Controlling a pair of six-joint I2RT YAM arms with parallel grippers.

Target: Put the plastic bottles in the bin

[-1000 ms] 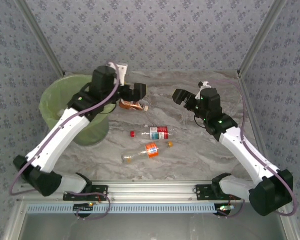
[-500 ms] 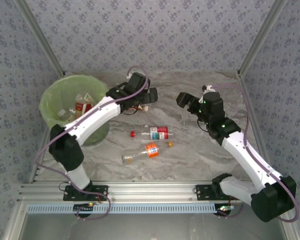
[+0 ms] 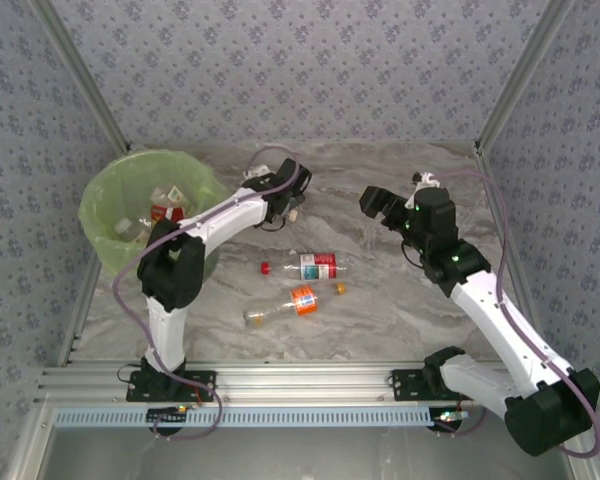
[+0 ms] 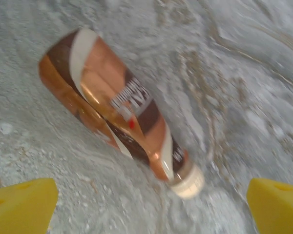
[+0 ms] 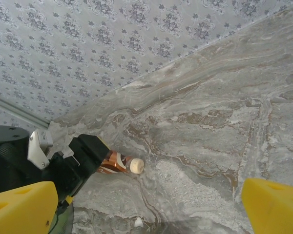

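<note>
The left gripper (image 3: 293,202), jaws spread wide, hangs over a brown bottle (image 4: 122,112) lying mid-frame. The right gripper (image 3: 377,205), equally wide, holds nothing.

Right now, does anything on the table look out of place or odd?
In the top view, nothing seems out of place on the table. Nothing looks spilled.
</note>
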